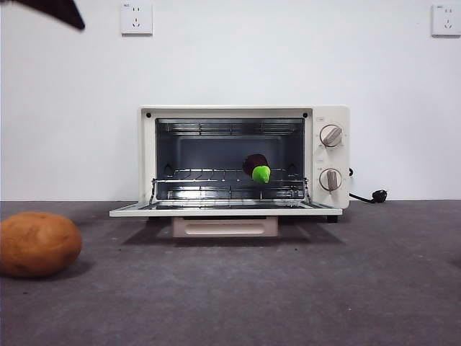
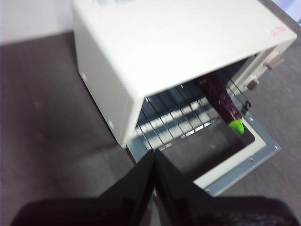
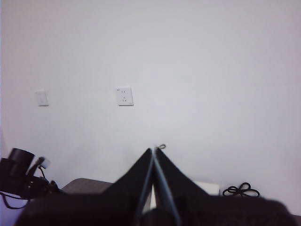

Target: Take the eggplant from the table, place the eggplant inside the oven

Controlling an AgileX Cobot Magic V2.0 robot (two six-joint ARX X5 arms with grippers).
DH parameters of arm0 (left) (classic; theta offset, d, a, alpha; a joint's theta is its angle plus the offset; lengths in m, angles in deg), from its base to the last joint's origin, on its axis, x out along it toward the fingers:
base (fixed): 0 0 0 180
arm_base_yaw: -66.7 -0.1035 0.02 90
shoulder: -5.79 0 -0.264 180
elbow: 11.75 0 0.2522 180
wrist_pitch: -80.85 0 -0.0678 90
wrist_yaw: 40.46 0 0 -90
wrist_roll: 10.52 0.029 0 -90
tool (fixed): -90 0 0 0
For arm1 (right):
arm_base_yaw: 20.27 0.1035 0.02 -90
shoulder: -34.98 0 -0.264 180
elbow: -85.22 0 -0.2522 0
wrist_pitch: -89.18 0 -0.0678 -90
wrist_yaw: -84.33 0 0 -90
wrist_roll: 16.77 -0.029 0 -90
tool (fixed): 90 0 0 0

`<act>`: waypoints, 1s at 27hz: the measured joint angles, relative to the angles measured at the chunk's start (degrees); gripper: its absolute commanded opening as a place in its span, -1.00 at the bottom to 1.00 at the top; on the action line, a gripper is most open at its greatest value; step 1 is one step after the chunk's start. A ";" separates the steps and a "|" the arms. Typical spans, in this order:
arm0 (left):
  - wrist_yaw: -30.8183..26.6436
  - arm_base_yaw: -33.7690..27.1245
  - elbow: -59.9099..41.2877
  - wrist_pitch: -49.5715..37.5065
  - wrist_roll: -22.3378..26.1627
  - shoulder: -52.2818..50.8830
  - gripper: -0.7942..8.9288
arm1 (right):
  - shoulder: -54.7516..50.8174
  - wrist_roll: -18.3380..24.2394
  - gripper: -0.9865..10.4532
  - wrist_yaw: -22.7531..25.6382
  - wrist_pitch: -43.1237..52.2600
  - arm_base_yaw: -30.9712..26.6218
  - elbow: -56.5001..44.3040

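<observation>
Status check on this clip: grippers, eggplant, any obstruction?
Left gripper shut, empty, up and to the left of the oven. Right gripper shut, raised clear. Eggplant on the rack, door down. Potato off to the side.

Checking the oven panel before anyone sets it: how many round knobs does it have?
2. Both sit on the oven panel at the right of the open door: the upper knob near the top, the lower knob directly beneath it. No others show.

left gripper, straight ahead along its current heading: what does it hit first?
Probably the oven. The left gripper, jaws shut, points at the front edge of the open door and the wire rack behind it. The eggplant lies off to one side. Depth is uncertain.
</observation>
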State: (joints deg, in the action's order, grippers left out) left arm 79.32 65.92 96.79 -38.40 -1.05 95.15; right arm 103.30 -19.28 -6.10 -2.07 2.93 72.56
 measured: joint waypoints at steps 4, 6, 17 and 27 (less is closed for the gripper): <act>4.35 -1.77 -7.56 -4.44 -1.18 1.18 -0.85 | -3.39 0.24 -0.85 0.02 0.00 0.00 -4.76; 4.50 -1.97 -10.49 -6.23 -1.60 2.21 -0.85 | -4.72 0.28 -0.85 0.02 0.00 0.02 -7.28; 8.76 -1.90 -16.90 -10.69 -2.01 14.56 -0.85 | -13.55 0.35 -0.85 1.90 0.00 0.04 -20.48; 15.85 -1.88 -16.92 -14.88 -1.99 27.69 -0.85 | -15.54 -1.16 -0.85 3.48 0.00 0.04 -22.60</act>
State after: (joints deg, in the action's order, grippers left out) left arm 95.17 64.04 79.87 -53.29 -3.04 122.84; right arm 87.76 -20.44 -2.62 -2.07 2.97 49.96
